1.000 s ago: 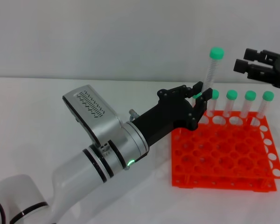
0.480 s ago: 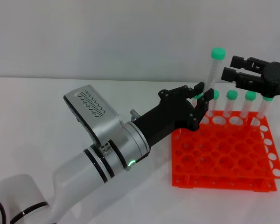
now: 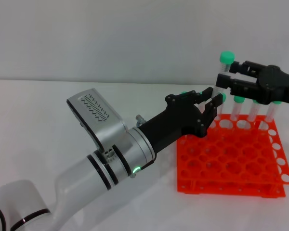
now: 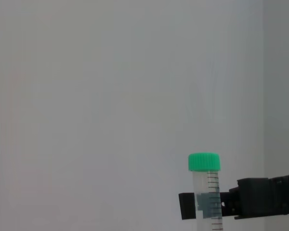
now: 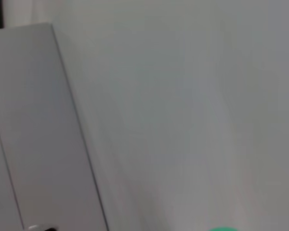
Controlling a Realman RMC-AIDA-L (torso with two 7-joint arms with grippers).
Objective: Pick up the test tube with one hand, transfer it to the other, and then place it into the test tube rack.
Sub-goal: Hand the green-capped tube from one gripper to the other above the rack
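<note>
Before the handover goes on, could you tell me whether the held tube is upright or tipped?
Nearly upright: the tube leans slightly, green cap on top, above the rack.
</note>
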